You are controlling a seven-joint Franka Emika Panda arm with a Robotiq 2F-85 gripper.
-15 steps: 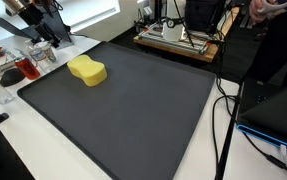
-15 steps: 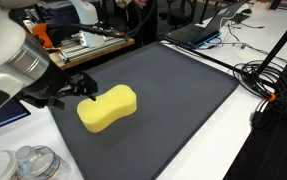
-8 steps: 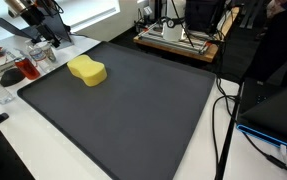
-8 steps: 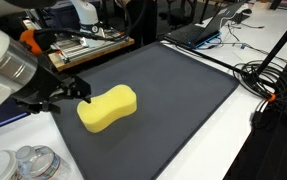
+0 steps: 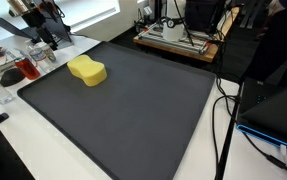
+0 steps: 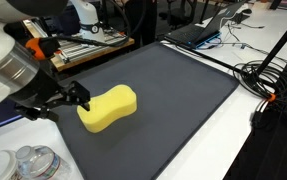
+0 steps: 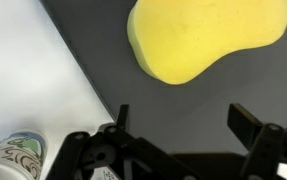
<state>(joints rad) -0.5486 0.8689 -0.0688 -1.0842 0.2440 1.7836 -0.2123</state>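
Close by yellow sponge (image 6: 108, 108), jaws open and empty — at mat (image 6: 183, 90) edge, wide bare mat beyond.

Yellow sponge (image 7: 208, 38): peanut outline with two rounded lobes, a slight waist and soft edges. Plain matte surface, no marks that I can see. It lies flat on its broad face on the dark grey mat (image 5: 143, 110), not tilted and not squashed.

It sits just ahead of my fingers (image 7: 245, 120). A strip of mat shows between the tips and its near rounded end, so no contact. My fingers are spread wide and that end roughly faces the gap between them. The long axis runs diagonally away from me.

In both exterior views the sponge (image 5: 87, 71) (image 6: 108, 108) sits close to the mat edge on my fingers' side.
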